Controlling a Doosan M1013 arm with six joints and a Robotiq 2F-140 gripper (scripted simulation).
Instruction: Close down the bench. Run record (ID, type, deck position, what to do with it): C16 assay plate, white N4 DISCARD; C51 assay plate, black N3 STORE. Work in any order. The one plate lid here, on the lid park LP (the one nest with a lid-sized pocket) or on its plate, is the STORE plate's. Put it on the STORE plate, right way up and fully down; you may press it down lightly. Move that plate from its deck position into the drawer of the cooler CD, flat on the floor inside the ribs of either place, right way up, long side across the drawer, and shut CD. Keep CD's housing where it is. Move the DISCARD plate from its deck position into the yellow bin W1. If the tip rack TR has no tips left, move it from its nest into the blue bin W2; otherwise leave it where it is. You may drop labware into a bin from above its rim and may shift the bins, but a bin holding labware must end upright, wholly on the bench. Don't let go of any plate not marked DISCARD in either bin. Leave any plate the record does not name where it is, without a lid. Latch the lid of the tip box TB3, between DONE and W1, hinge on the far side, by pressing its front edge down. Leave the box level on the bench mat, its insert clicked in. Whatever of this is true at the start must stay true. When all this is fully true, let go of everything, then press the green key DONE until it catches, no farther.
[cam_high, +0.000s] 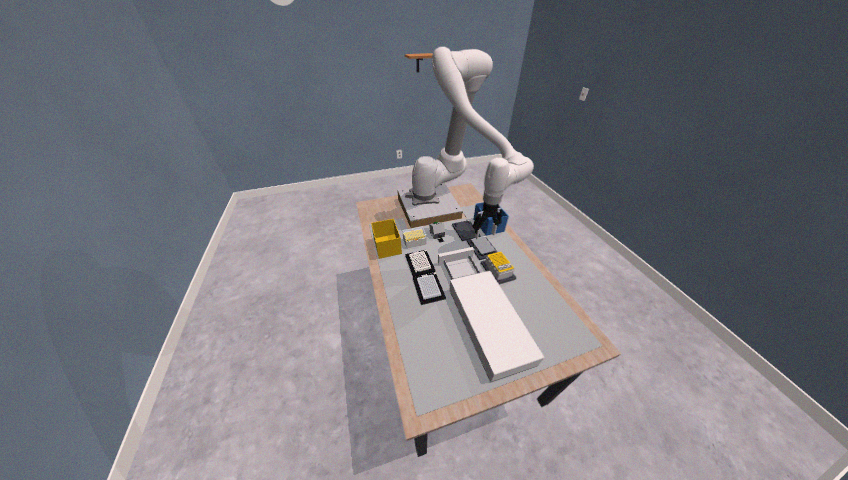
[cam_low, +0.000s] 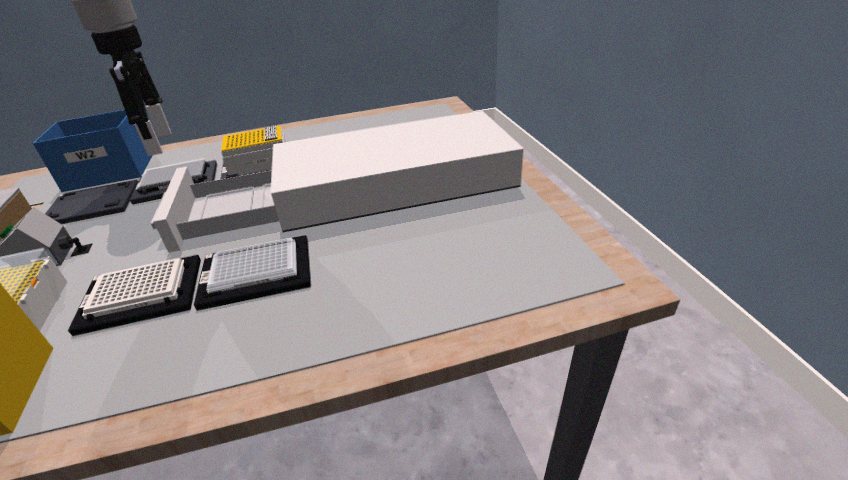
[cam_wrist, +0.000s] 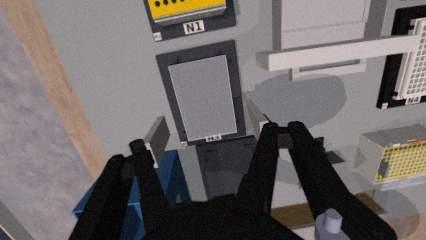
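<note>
My gripper (cam_wrist: 205, 117) is open and empty. It hangs above the bench beside the blue bin W2 (cam_low: 89, 148), over the near end of a nest that holds a grey flat-topped lid (cam_wrist: 202, 97), and it is well clear of the lid. That nest's label is blurred and looks like N3. What lies under the lid is hidden. The dark nest (cam_wrist: 225, 167) next to it is empty. The white plate (cam_low: 133, 286) sits on nest N4 and also shows in the wrist view (cam_wrist: 412, 60). The cooler CD (cam_low: 392, 160) has its drawer (cam_low: 229, 205) pulled open and empty.
The yellow tip rack TR (cam_low: 249, 139) stands on N1 with some tips at one end. A clear plate (cam_low: 251, 264) sits beside the white one. The tip box TB3 (cam_wrist: 395, 160) has its lid up. The yellow bin W1 (cam_high: 385, 237) stands at the far left.
</note>
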